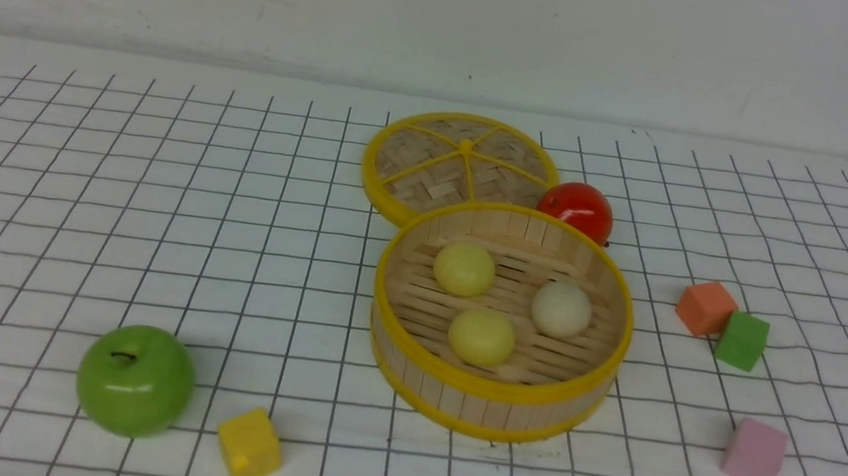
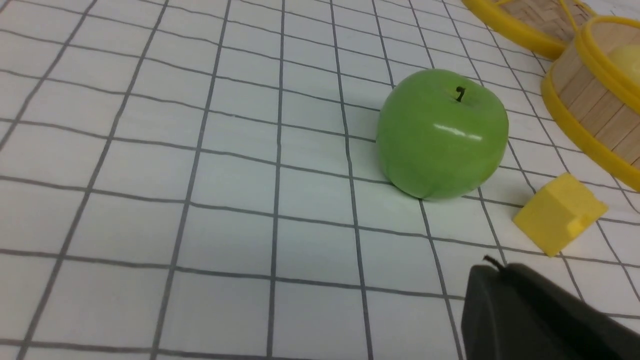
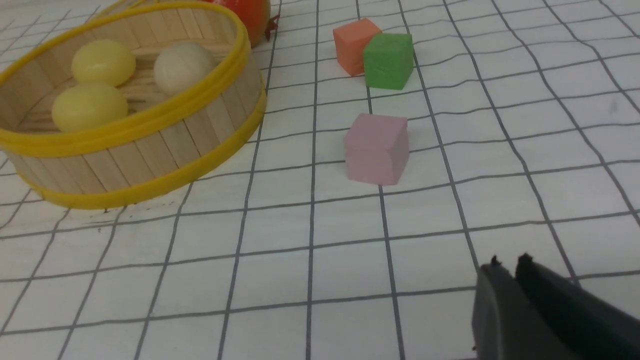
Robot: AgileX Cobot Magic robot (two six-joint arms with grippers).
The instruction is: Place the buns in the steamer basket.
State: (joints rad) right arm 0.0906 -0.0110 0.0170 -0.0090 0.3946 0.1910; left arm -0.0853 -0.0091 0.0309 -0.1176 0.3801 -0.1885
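Observation:
The steamer basket [image 1: 490, 384] stands mid-table, and three buns lie on its slatted floor: two pale yellow buns [image 1: 464, 268] [image 1: 481, 337] and a cream-beige bun [image 1: 562, 309]. The right wrist view shows the basket [image 3: 150, 145] and its buns [image 3: 103, 62] [image 3: 89, 106] [image 3: 183, 67] well away from my right gripper [image 3: 510, 261]. That gripper's tips stand a narrow slit apart, with nothing between them. My left gripper [image 2: 492, 265] is shut and empty over the gridded cloth, near the yellow cube. Neither arm appears in the front view.
A woven lid [image 1: 459, 164] and a red fruit [image 1: 576, 208] lie behind the basket. A green apple [image 1: 135, 380] and a yellow cube [image 1: 249, 446] sit front left. Orange [image 1: 705, 307], green [image 1: 741, 341] and pink [image 1: 754, 452] cubes sit to the right.

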